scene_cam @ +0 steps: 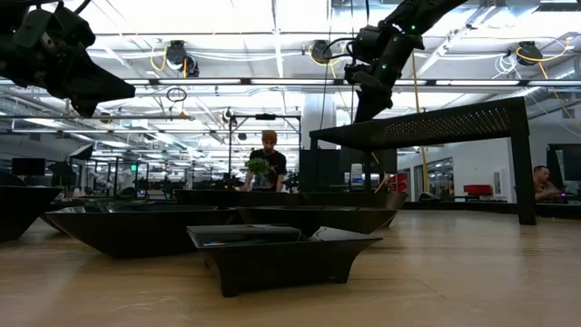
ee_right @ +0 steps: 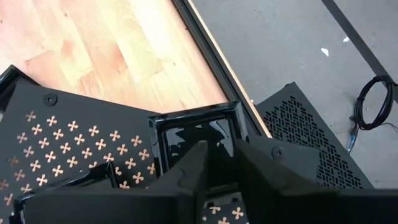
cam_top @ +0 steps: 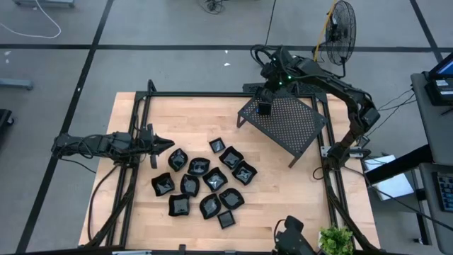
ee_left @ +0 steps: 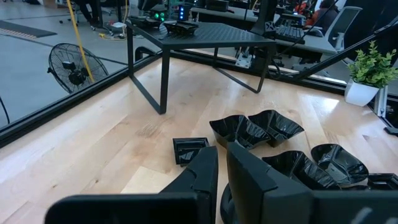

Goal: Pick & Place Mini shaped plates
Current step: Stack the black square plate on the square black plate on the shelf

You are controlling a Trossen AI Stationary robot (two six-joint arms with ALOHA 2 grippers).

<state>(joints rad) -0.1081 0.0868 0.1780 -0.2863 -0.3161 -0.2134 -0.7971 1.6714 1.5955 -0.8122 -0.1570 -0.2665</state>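
Several glossy black mini plates lie clustered on the wooden table, resting on their bases; they also show in the low view and the left wrist view. One square plate sits on the far-left corner of the black perforated rack. My right gripper is at this plate's near side, its fingers close together. My left gripper is shut and empty, raised above the table just left of the cluster. My right gripper comes at the square plate from above, slanting down, at its near rim. The fingers themselves hide the place of contact. The plate sits level on the rack's top.
The rack stands on legs at the table's far right. Black frame rails run along the table's edges. A fan stands beyond the far edge, and a plant at the near right corner. People are in the room behind.
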